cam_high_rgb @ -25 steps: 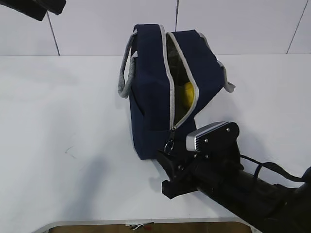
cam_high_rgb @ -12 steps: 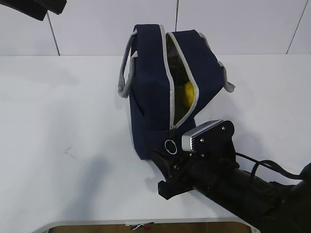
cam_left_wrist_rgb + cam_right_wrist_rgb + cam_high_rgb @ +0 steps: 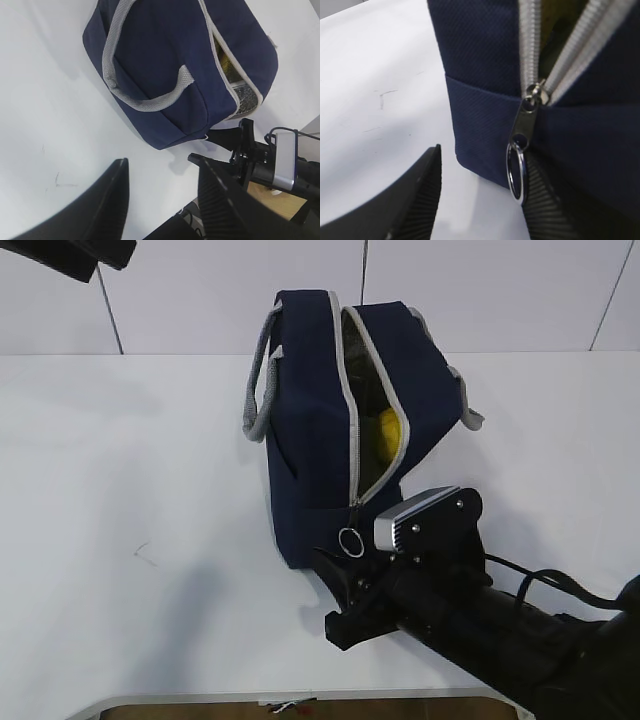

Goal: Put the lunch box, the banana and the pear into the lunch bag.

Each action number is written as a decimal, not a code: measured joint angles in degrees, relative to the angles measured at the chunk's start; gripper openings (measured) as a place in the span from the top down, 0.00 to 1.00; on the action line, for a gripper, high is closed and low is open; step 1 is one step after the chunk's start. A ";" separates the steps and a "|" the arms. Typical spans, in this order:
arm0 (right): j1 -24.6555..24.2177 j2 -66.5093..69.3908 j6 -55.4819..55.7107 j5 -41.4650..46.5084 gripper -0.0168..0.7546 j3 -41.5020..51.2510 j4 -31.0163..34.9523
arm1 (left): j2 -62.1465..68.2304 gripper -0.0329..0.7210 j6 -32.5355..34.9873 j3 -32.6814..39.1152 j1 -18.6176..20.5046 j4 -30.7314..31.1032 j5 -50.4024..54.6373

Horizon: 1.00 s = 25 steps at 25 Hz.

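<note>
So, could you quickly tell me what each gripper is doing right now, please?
Left gripper: open, empty, above the table.
Right gripper: open, holding nothing; the ring zipper pull hangs by one finger.

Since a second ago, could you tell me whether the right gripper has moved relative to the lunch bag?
Yes. The right gripper has shifted very slightly left and up against the still lunch bag. The ring zipper pull now hangs uncovered.

Bright, even light washes the white table (image 3: 150, 460); soft grey shadows pool beside the bag (image 3: 320, 440); right wrist view is blurred up close, its ring pull (image 3: 516, 172) soft-edged.
</note>
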 joint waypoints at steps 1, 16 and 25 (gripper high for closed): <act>0.00 0.00 0.00 0.00 0.45 0.00 0.00 | 0.00 0.50 0.00 0.00 0.00 0.00 0.00; 0.00 0.00 0.00 2.15 0.52 0.00 0.02 | 0.00 0.51 0.00 0.00 0.00 0.00 0.00; 0.00 0.00 0.00 3.02 0.53 0.00 0.66 | 0.00 0.51 -0.09 0.00 0.00 -0.12 0.00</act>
